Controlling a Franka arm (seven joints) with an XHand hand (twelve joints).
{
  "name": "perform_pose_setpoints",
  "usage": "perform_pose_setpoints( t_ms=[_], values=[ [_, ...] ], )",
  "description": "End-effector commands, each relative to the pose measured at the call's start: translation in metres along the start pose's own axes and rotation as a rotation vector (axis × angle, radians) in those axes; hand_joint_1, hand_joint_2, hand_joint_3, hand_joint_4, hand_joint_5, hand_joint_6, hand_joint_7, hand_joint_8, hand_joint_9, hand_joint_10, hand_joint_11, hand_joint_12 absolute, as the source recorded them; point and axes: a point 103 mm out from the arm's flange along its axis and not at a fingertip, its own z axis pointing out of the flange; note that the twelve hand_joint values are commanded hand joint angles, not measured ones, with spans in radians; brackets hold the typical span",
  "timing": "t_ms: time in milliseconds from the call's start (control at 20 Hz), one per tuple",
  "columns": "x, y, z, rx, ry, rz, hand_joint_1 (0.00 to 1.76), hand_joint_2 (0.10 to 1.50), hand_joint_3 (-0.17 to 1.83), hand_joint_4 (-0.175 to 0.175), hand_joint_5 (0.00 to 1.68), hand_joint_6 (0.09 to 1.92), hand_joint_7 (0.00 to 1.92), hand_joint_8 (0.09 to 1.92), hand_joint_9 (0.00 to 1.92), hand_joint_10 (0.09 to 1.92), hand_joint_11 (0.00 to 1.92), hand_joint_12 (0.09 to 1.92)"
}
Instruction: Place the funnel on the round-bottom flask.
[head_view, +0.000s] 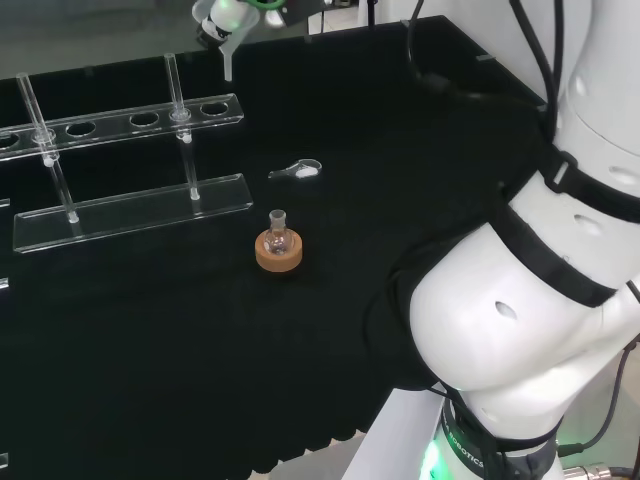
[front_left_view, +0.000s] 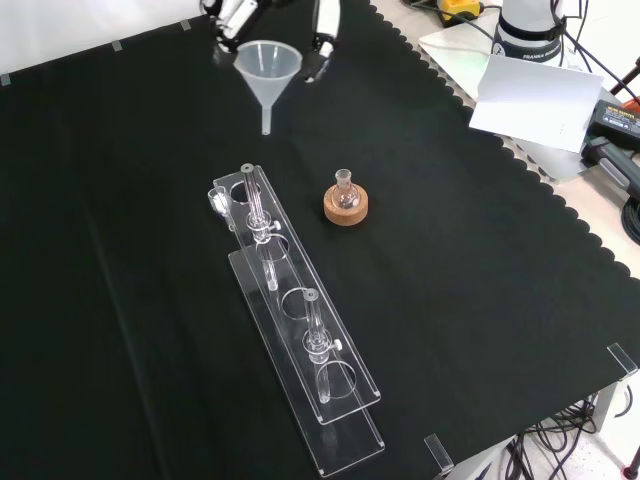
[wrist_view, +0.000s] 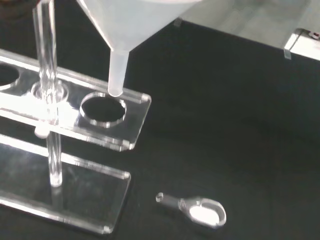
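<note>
A translucent white funnel (front_left_view: 267, 75) hangs stem down above the cloth, held at its rim by the black and white hand (front_left_view: 236, 20), whose fingers curl round it from both sides. In the head view the hand (head_view: 225, 15) is at the far edge and the funnel's stem (head_view: 228, 65) points down beyond the rack's end. The wrist view has the funnel's stem (wrist_view: 118, 70) over the end of the rack. A small round-bottom flask (front_left_view: 346, 188) stands upright on a cork ring (front_left_view: 347, 209) mid-cloth, apart from the hand; the head view shows the flask (head_view: 278, 230) too.
A clear plastic tube rack (front_left_view: 295, 320) with two glass tubes lies left of the flask in the front view. A small clear scoop (wrist_view: 200, 211) lies on the cloth by the rack's end, beyond the flask in the head view (head_view: 300, 170). White sheets (front_left_view: 530, 95) lie beyond the cloth's edge.
</note>
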Motion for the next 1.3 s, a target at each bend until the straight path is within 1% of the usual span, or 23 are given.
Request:
perform_pose_setpoints(
  t_ms=[50, 100, 150, 200, 450, 650, 900, 1100, 1200, 1300],
  values=[
    [0.001, -0.054, 0.013, 0.035, -0.014, 0.058, 0.84, 0.72, 0.52, 0.067, 0.91, 0.75, 0.98, 0.76, 1.03, 0.49, 0.65, 1.24],
    [0.001, -0.058, 0.015, 0.035, -0.011, 0.063, 0.84, 0.72, 0.52, 0.067, 0.91, 0.75, 0.98, 0.76, 1.03, 0.49, 0.65, 1.24],
    [0.002, -0.064, 0.017, 0.041, -0.017, 0.083, 0.84, 0.72, 0.52, 0.066, 0.91, 0.75, 0.98, 0.76, 1.03, 0.49, 0.65, 1.24],
    [0.003, -0.069, 0.02, 0.046, -0.017, 0.088, 0.84, 0.72, 0.52, 0.066, 0.91, 0.75, 0.98, 0.76, 1.03, 0.49, 0.65, 1.24],
    [0.007, -0.092, 0.041, 0.062, -0.015, 0.084, 0.84, 0.72, 0.53, 0.065, 0.91, 0.75, 0.98, 0.76, 1.03, 0.49, 0.65, 1.24],
    [0.01, -0.103, 0.056, 0.081, -0.007, 0.09, 0.84, 0.72, 0.53, 0.062, 0.9, 0.75, 0.97, 0.76, 1.03, 0.49, 0.65, 1.24],
    [0.021, -0.108, 0.073, 0.099, -0.002, 0.092, 0.84, 0.72, 0.54, 0.059, 0.9, 0.75, 0.97, 0.76, 1.03, 0.49, 0.65, 1.24],
    [0.03, -0.107, 0.088, 0.11, -0.003, 0.091, 0.84, 0.71, 0.54, 0.055, 0.9, 0.76, 0.97, 0.76, 1.02, 0.49, 0.65, 1.24],
    [0.038, -0.103, 0.087, 0.112, -0.015, 0.089, 0.84, 0.71, 0.54, 0.053, 0.9, 0.76, 0.97, 0.76, 1.02, 0.49, 0.65, 1.23],
    [0.04, -0.102, 0.087, 0.108, -0.01, 0.087, 0.84, 0.71, 0.54, 0.052, 0.89, 0.76, 0.96, 0.76, 1.02, 0.49, 0.65, 1.23]
  ],
)
